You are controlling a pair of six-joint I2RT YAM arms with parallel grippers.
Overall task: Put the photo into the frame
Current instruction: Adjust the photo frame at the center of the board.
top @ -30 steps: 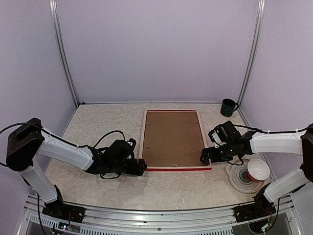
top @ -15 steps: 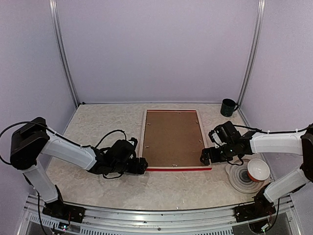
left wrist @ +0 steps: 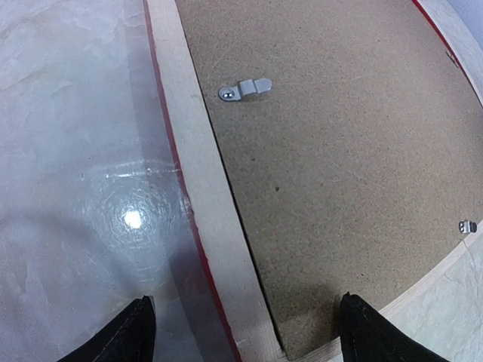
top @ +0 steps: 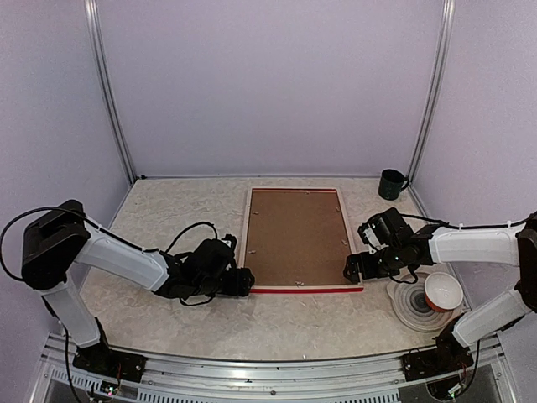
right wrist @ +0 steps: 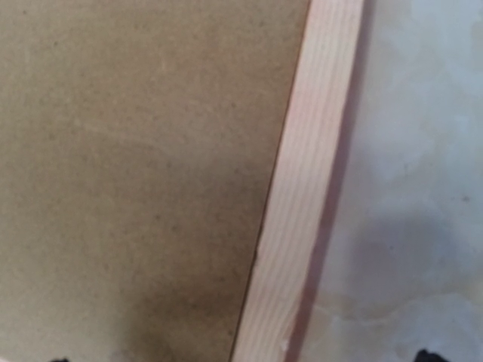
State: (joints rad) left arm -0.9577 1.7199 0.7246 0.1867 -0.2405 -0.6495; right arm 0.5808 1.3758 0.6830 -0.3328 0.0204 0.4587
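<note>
The frame (top: 245,235) lies face down mid-table, pale wood back up and a red edge along its near side. A brown backing board (top: 295,237) fills it. The photo is hidden. My left gripper (top: 243,283) is open at the near left corner. In the left wrist view its jaws (left wrist: 243,302) straddle the frame's left rail (left wrist: 204,204) beside the board (left wrist: 339,151), touching neither. My right gripper (top: 352,269) is open at the near right side. In the right wrist view only its fingertips show, either side of the rail (right wrist: 317,173) and board (right wrist: 136,151).
A dark green mug (top: 391,184) stands at the back right. A red-and-white bowl (top: 440,291) sits on stacked plates (top: 409,309) near the right arm. Small metal clips (left wrist: 245,89) sit on the board. Walls and corner posts enclose the table.
My left gripper has barely moved, still at the frame's near left corner. The right arm and the frame have not moved.
</note>
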